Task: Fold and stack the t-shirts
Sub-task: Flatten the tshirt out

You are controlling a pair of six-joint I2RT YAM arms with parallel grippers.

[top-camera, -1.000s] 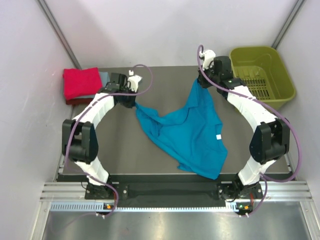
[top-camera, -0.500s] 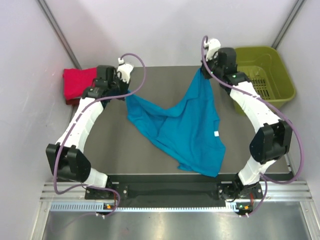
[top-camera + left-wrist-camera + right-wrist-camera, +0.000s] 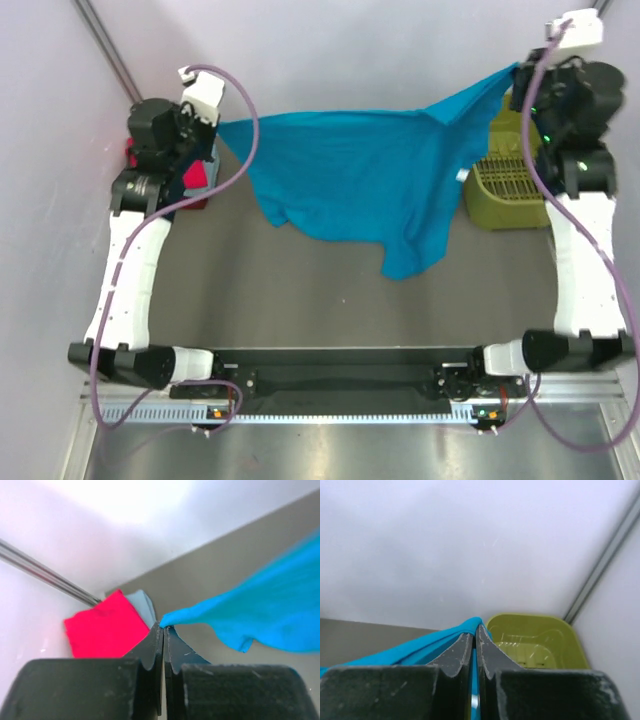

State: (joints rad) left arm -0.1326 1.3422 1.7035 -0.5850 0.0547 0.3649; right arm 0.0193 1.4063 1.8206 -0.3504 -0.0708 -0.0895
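The left pincer (image 3: 162,627) and right pincer (image 3: 476,627) each pinch a corner of the teal t-shirt (image 3: 350,170), held stretched above the counter (image 3: 300,300) between a folded red t-shirt (image 3: 102,630) and a green basket (image 3: 560,650).

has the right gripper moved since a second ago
Yes. The right gripper, shut on the bright teal-blue cotton t-shirt, went from left of the olive-green plastic basket to over it.

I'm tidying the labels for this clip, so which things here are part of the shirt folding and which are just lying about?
Job: teal shirt, folded red shirt, folded grey-blue shirt, left gripper, right gripper.
Lying about: olive-green basket.
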